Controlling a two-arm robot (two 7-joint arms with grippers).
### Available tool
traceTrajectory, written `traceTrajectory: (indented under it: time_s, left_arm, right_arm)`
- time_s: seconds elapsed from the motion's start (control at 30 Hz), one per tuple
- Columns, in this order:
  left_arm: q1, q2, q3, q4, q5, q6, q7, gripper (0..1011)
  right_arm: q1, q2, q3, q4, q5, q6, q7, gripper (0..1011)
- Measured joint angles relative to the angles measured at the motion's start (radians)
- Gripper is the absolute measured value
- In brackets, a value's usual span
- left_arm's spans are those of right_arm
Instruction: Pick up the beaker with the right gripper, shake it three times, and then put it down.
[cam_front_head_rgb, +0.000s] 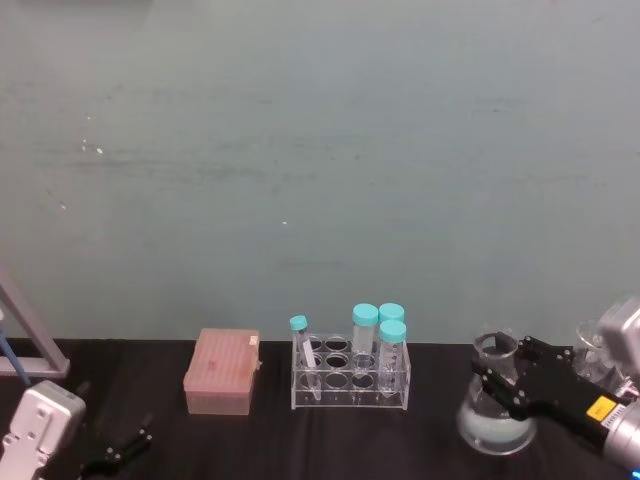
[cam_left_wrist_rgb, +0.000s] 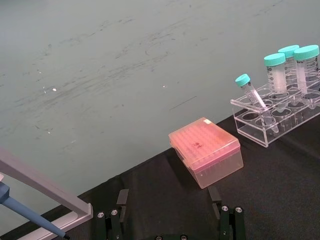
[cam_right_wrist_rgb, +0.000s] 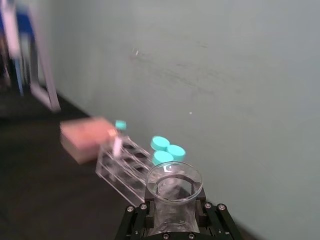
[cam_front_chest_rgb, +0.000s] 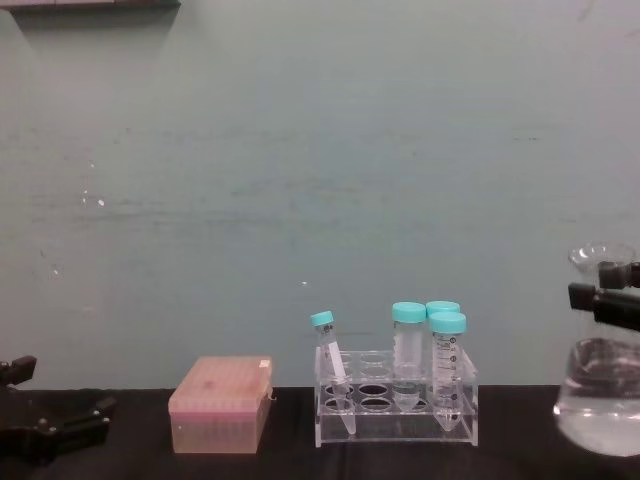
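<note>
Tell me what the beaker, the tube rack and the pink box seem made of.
The beaker, neck clamped in the right gripper: clear glass, glossy, with bright glints. The tube rack: clear rigid plastic, likely acrylic, with sharp flat edges. The pink box: translucent frosted plastic, probably; dull surface.

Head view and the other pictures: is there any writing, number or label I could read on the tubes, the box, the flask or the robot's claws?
Nothing can be read as words or numbers.
Yellow label on the right gripper, which clamps the beaker: dark print, too small to read.
Printed scale marks on the front tube in the rack: too small to read.
Small dark mark on the lid of the pink box: too small to read.
</note>
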Motion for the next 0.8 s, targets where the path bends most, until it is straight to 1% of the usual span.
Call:
traceTrajectory:
  time_s: [0.03,0.07,0.13,0.17,0.27,0.33,0.43,0.57,0.7,0.8]
  left_arm:
    - [0.0,0.0,0.0,0.0,0.0,0.0,0.0,1000]
    - [0.0,0.0,0.0,0.0,0.0,0.0,0.0,1000]
    - [0.0,0.0,0.0,0.0,0.0,0.0,0.0,1000]
    - [0.0,0.0,0.0,0.0,0.0,0.0,0.0,1000]
    - [0.0,0.0,0.0,0.0,0.0,0.0,0.0,1000]
    - [0.0,0.0,0.0,0.0,0.0,0.0,0.0,1000]
    - [0.0,0.0,0.0,0.0,0.0,0.0,0.0,1000]
    - [0.0,0.0,0.0,0.0,0.0,0.0,0.0,1000]
    - [0.0,0.0,0.0,0.0,0.0,0.0,0.0,1000]
    - [0.0,0.0,0.0,0.0,0.0,0.0,0.0,1000]
  right_arm:
    - [-0.002,-0.012,0.013,0.0,0.041,0.027,0.01,450]
    - [-0.006,-0.031,0.035,0.0,0.112,0.077,0.024,450]
    - [-0.01,-0.047,0.052,-0.001,0.171,0.121,0.034,450]
    - [-0.013,-0.057,0.063,-0.002,0.215,0.155,0.039,450]
    - [-0.019,-0.063,0.07,-0.007,0.258,0.19,0.041,450]
    - [-0.021,-0.062,0.068,-0.011,0.272,0.203,0.04,450]
    - [-0.022,-0.058,0.062,-0.014,0.278,0.21,0.037,450]
    - [-0.023,-0.045,0.046,-0.021,0.277,0.211,0.026,450]
    - [-0.024,-0.038,0.037,-0.027,0.279,0.209,0.019,450]
    - [-0.024,-0.038,0.037,-0.027,0.279,0.209,0.019,450]
